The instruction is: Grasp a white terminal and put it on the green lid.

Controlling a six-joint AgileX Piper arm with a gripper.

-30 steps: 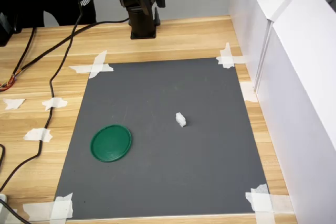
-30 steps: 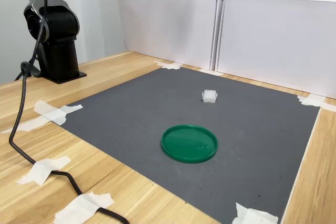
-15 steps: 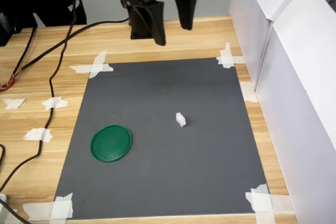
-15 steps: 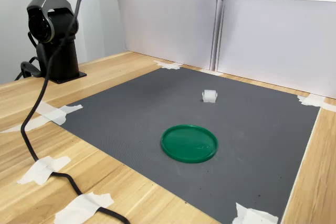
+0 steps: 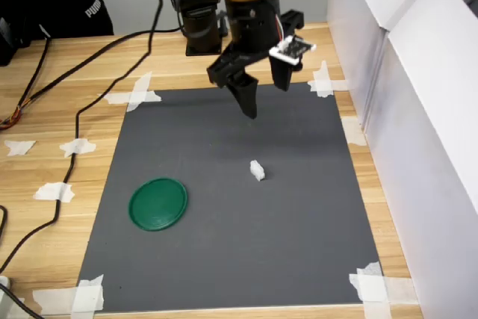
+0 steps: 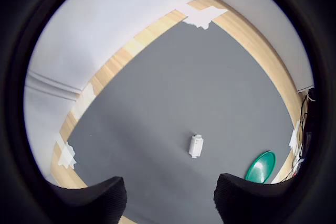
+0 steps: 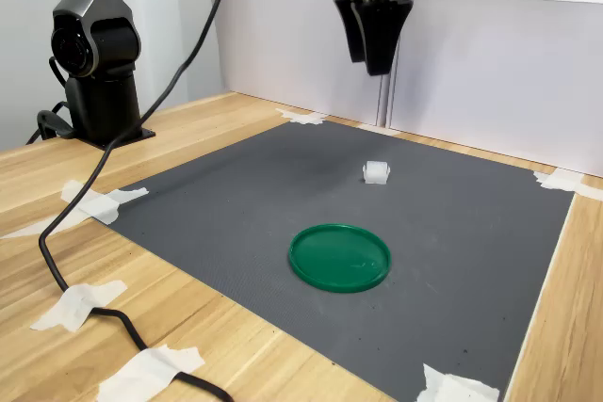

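Even, bright, diffuse light is seen in all views, with only faint soft shadows cast beneath objects. Both exterior views are rendered sharp and free of glare. The wrist view is strongly fisheye-distorted, ringed by a black vignette, with straight edges bent into curves.

Grey mat (image 5: 224,229): matt, fine-textured, rubber-like. Green lid (image 7: 339,257) on it: smooth glossy plastic. White terminal (image 5: 257,170) on the mat: matt white plastic. Table (image 5: 60,155) around the mat: light wood, smooth satin grain. Gripper (image 5: 263,98): black, semi-gloss. Tape pieces (image 7: 73,304) at the mat's edges: crinkled white paper.
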